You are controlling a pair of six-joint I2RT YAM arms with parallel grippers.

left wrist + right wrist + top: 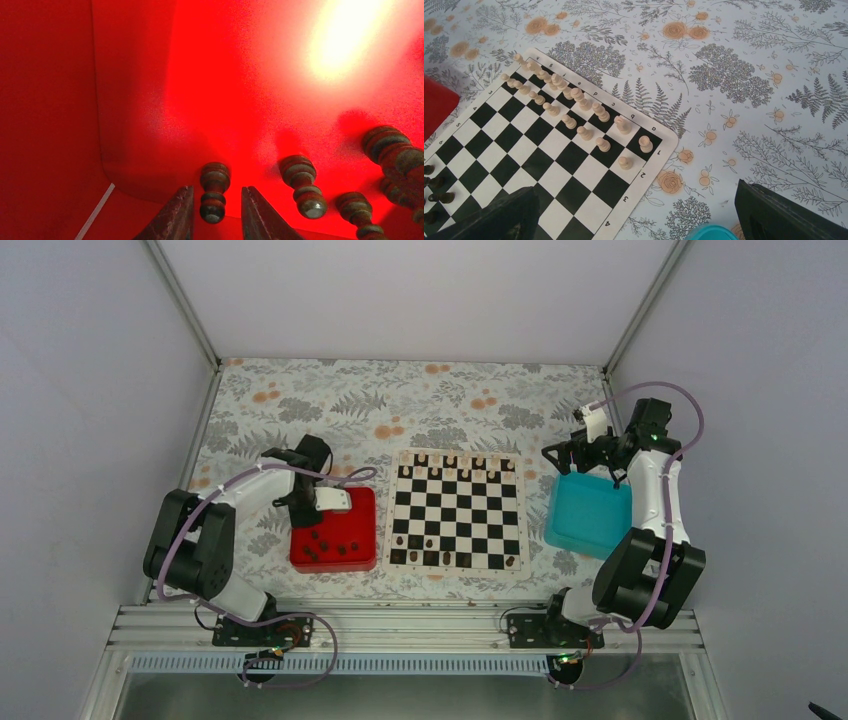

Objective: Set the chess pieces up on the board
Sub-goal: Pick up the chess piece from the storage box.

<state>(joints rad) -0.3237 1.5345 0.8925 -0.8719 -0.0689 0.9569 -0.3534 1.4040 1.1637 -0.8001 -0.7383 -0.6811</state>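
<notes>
Left end effector [217,190]: parted around a piece [214,180] lying in the tray [50,100].
Right end effector [636,190]: released.
Tip: centre on the piece, close gently.

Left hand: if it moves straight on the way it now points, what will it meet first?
The left hand would probably meet the dark chess piece between its fingers, then the red tray floor.

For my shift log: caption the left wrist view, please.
Left gripper straddles a dark chess piece lying in the red tray.
</notes>
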